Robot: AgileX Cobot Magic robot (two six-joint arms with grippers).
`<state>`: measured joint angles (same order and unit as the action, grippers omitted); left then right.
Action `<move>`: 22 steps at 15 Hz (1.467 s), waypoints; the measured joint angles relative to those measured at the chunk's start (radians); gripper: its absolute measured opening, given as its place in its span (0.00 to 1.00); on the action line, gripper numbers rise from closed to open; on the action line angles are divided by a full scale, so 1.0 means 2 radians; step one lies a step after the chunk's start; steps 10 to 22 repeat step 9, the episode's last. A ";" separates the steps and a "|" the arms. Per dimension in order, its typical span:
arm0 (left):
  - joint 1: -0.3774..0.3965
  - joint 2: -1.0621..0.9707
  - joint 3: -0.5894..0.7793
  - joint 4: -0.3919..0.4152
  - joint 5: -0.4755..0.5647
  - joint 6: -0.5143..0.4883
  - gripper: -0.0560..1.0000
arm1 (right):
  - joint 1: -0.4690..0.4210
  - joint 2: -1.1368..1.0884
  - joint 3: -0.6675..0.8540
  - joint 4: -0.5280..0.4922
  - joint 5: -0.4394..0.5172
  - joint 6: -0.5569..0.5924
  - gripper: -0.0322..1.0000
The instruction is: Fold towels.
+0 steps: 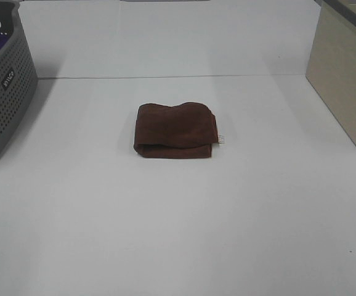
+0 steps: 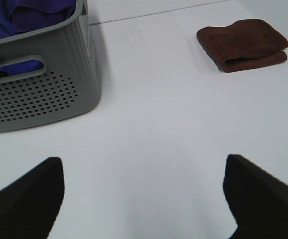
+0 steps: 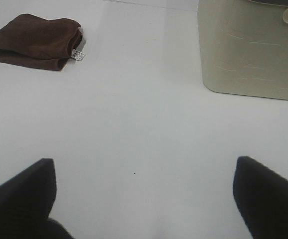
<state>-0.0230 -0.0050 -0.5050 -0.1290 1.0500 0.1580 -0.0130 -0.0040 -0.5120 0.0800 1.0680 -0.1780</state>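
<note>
Exterior high view showed a folded brown towel (image 1: 176,130) lying mid-table (image 1: 178,234), its small white tag (image 1: 221,140) at one side. A grey perforated basket (image 1: 2,86) stood far left, a beige bin (image 1: 344,80) far right. Left gripper (image 2: 144,199) and right gripper (image 3: 144,199) hovered above bare table, jaws spread wide, holding nothing.

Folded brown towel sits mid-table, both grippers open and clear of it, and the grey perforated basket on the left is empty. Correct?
Not quite: the grey perforated plastic basket holds blue and purple cloth, as the left wrist view shows. The rest stands: the folded brown towel lies mid-table, with the left gripper and right gripper open and clear of it.
</note>
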 joint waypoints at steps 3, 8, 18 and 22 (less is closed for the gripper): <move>0.000 0.000 0.000 0.000 0.000 0.000 0.82 | 0.000 0.000 0.000 0.001 0.000 0.000 0.93; 0.000 0.000 0.000 0.000 0.000 0.000 0.82 | 0.000 0.000 0.000 0.001 0.000 0.000 0.93; 0.000 0.000 0.000 0.000 0.000 0.000 0.82 | 0.000 0.000 0.000 0.001 0.000 0.000 0.93; 0.000 0.000 0.000 0.000 0.000 0.000 0.82 | 0.000 0.000 0.000 0.001 0.000 0.000 0.93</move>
